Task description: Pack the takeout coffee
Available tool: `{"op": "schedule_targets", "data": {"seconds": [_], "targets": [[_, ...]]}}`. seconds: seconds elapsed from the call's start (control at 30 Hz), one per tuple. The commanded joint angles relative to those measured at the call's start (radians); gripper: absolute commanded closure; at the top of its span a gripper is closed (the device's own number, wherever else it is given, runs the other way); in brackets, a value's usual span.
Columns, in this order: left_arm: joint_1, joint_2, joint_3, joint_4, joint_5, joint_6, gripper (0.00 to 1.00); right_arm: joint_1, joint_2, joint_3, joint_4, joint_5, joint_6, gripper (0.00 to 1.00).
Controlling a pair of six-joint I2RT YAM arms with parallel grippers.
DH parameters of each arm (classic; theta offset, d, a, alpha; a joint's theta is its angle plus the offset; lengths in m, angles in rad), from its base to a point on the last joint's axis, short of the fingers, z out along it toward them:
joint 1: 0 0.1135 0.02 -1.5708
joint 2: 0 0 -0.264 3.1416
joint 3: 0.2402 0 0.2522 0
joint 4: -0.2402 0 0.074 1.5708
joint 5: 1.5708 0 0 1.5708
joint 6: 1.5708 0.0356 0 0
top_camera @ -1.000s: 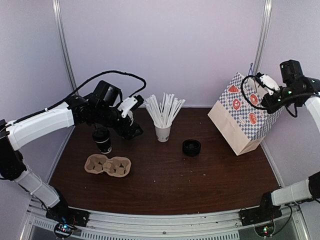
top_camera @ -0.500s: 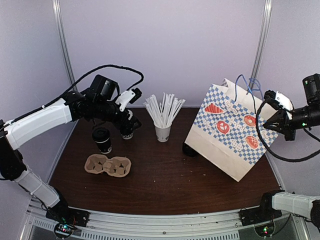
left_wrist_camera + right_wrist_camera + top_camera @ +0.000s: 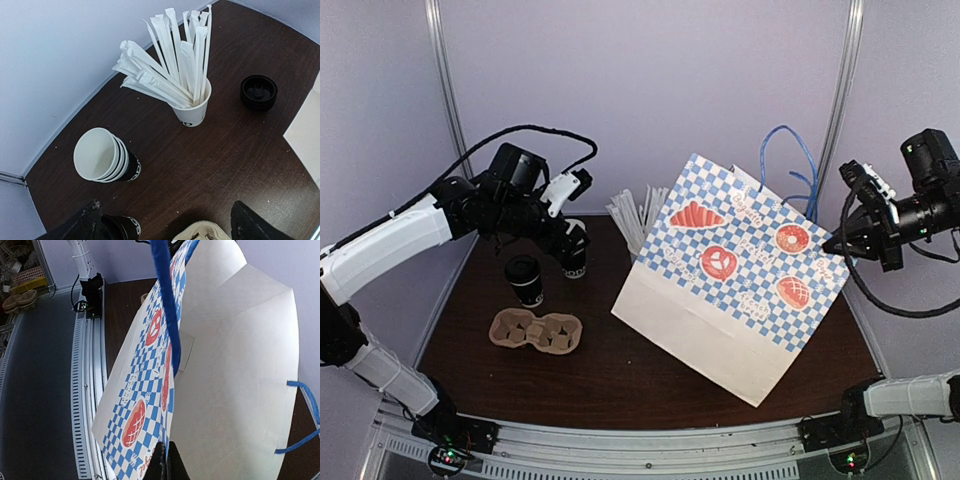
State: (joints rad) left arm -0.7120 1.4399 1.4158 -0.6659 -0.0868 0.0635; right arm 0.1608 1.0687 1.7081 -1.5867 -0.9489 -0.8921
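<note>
One takeout coffee [image 3: 525, 280] upright on the surface [image 3: 620, 380], just behind one two-cup carrier [image 3: 535, 331], one stack of lidless cups [image 3: 107, 161], one cup of straws [image 3: 192, 107], one black lid [image 3: 258, 92], left fingers [image 3: 250, 225] spread wide (grasping nothing), right fingers [image 3: 161, 462] clenched on one tilted checkered paper bag [image 3: 730, 280].

White cup of straws [image 3: 192, 112] stands near stacked cups [image 3: 105, 157].

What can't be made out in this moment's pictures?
Black lid: top view, hidden behind the paper bag.
Straw cup: top view, the bag covers it below the straws.
Takeout coffee: left wrist view, cut off by the bottom edge.
Cup carrier: left wrist view, mostly below the bottom edge.
</note>
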Motion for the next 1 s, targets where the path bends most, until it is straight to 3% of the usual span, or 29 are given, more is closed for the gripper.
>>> {"op": "schedule_targets", "data": {"seconds": [0.0, 0.2, 0.43, 0.7, 0.83, 0.97], "targets": [[0.013, -0.047, 0.016, -0.005, -0.050, 0.024, 0.09, 0.080, 0.010, -0.022, 0.044, -0.004, 0.044, 1.00], [0.022, -0.058, 0.001, -0.006, -0.055, 0.017, 0.09, 0.177, 0.023, -0.085, 0.084, 0.107, 0.045, 1.00], [0.022, -0.053, -0.020, -0.004, -0.047, -0.008, 0.10, 0.376, 0.022, -0.195, 0.201, 0.391, 0.073, 1.00], [0.022, -0.089, -0.044, -0.006, -0.045, -0.015, 0.11, 0.393, 0.013, -0.218, 0.195, 0.396, 0.067, 1.00], [0.022, -0.079, -0.033, -0.101, -0.049, -0.025, 0.12, 0.400, -0.004, -0.246, 0.237, 0.452, 0.073, 1.00], [0.023, -0.055, 0.000, -0.288, -0.111, -0.167, 0.17, 0.406, -0.003, -0.264, 0.254, 0.470, 0.075, 1.00]]}}
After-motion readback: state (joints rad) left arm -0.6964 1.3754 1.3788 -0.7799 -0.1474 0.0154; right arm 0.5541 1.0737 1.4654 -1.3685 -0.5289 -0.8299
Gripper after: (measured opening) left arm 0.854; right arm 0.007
